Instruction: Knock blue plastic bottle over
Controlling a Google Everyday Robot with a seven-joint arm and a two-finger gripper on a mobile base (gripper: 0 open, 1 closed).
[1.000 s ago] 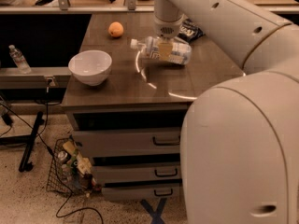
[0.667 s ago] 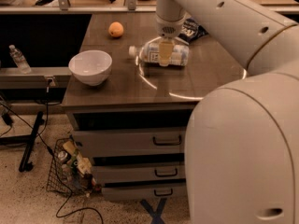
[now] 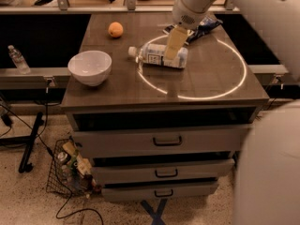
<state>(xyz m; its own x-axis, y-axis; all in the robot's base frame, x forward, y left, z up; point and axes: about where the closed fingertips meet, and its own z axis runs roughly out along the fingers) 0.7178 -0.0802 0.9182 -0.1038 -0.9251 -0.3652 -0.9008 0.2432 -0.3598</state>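
The blue plastic bottle [image 3: 154,56] lies toppled beneath the claw [image 3: 174,44] (its spread I cannot tell); a nudge could roll it off the worktop [image 3: 206,86].

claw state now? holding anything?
Claw: cannot tell whether it is open or closed. It is right over the blue plastic bottle, which lies on its side.
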